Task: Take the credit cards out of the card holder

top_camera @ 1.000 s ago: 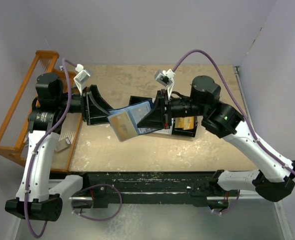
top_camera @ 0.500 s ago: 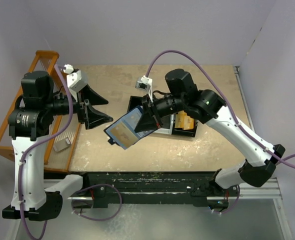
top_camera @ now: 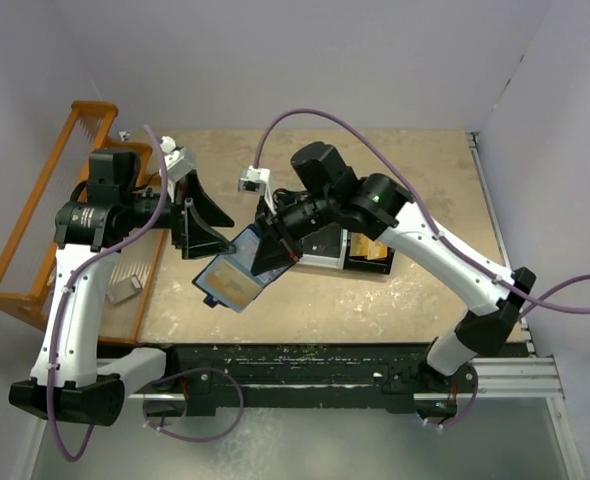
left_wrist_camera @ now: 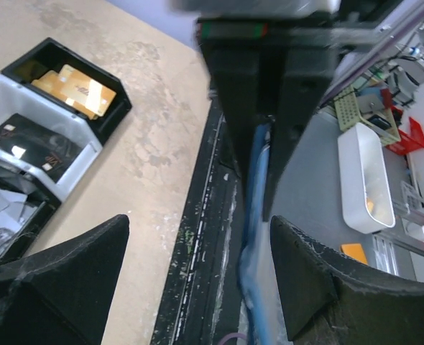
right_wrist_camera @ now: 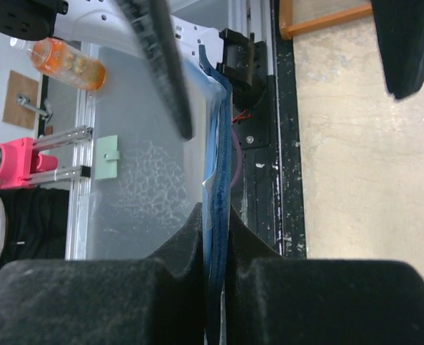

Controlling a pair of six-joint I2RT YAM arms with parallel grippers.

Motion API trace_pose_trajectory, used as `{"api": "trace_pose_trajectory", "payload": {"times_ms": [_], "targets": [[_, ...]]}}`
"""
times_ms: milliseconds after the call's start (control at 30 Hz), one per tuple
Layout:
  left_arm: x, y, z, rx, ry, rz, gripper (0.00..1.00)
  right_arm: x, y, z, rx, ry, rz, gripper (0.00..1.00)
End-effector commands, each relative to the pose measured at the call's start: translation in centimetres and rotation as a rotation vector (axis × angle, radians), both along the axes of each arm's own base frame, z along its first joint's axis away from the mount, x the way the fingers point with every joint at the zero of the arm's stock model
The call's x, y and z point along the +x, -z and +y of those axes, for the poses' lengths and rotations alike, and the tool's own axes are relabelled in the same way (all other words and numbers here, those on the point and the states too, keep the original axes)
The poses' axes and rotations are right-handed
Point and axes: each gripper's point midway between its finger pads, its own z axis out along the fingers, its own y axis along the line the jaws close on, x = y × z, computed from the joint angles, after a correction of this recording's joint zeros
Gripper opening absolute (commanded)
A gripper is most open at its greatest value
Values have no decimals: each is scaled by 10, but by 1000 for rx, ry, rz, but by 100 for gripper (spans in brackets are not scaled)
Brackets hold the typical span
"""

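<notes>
A: right gripper point(right_wrist_camera: 215, 215) is pinched on one edge of the card holder point(top_camera: 233, 278), which hangs open and tilted in the air above the table's point(top_camera: 375, 300) near edge. left gripper point(top_camera: 225, 235) is spread wide just beside it, holding nothing.

B: risk is that thin pinch. A hard tug from left could twist the holder out, or drop it off the front. Can't see how firmly the cards sit; loose ones could slide out and miss the tray point(left_wrist_camera: 123, 106).

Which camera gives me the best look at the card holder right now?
Top external. There the card holder shows its opened inner face, pinched at one end by the right fingers. Both wrist views catch it only edge-on, as a thin blue strip, so neither shows what is inside.
</notes>
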Motion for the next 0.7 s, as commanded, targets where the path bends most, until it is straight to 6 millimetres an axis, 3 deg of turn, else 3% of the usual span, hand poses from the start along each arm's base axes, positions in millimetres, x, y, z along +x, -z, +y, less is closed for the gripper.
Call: {"api": "trace_pose_trajectory", "payload": {"times_ms": [0, 200, 333, 467, 533, 667], "targets": [[-24, -7, -8, -49, 118, -34, 81, -6, -17, 11, 66, -80, -21, 0], [-27, 15, -10, -31, 131, 52, 64, -5, -21, 25, 88, -119, -16, 0], [-26, 20, -10, -21, 128, 78, 38, -9, -27, 28, 130, -149, 7, 2], [-23, 12, -11, -24, 126, 85, 7, -5, -36, 23, 199, -98, -17, 24], [-21, 5, -11, -28, 120, 83, 3, 5, -46, 19, 267, -36, -57, 46], [-20, -12, -12, -50, 104, 69, 1, 21, -59, -1, 447, 176, -135, 79]]}}
